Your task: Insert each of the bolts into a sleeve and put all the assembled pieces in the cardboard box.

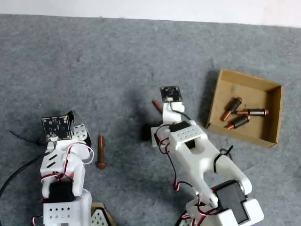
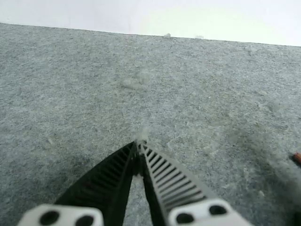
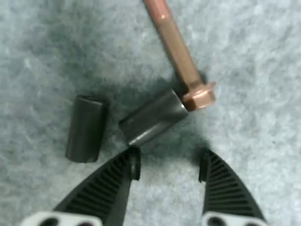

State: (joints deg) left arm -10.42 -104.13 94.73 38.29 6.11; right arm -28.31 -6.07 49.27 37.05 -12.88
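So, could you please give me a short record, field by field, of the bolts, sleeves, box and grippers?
Cardboard box: holds three assembled pieces
First bolt: lying loose on the table
Second bolt: head against a sleeve
Other sleeve: lying beside that one
Left gripper: shut, empty
Right gripper: open, by the two sleeves

1. Your table is covered in a grey, felt-like mat.
2. Just ahead of your right gripper, the slanted sleeve lies on the mat before the parted fingers.
3. The other sleeve lies just beside it, apart, on the side toward your left arm.
4. A copper bolt lies beyond the slanted sleeve, its head touching that sleeve's far end.
5. A second bolt lies between your arms, nearer the left arm.
6. The cardboard box sits well out to the right of your right gripper.
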